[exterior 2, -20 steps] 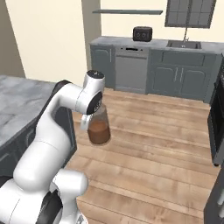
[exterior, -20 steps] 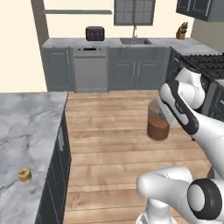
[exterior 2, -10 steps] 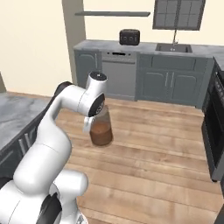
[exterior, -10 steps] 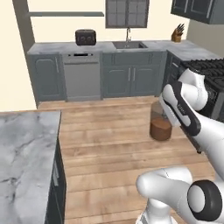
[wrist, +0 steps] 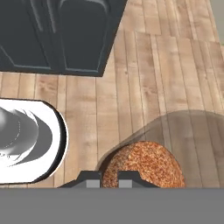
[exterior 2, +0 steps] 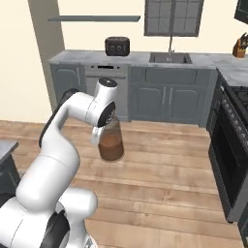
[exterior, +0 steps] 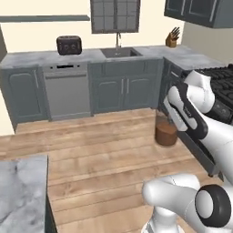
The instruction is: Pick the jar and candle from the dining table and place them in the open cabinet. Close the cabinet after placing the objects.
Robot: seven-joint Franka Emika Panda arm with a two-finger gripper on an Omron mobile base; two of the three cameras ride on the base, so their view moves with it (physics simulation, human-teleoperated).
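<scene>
Your end effector is clamped on the clear glass jar of reddish-brown filling, carried above the wooden floor; placing it, the candle and closing the cabinet remain
</scene>
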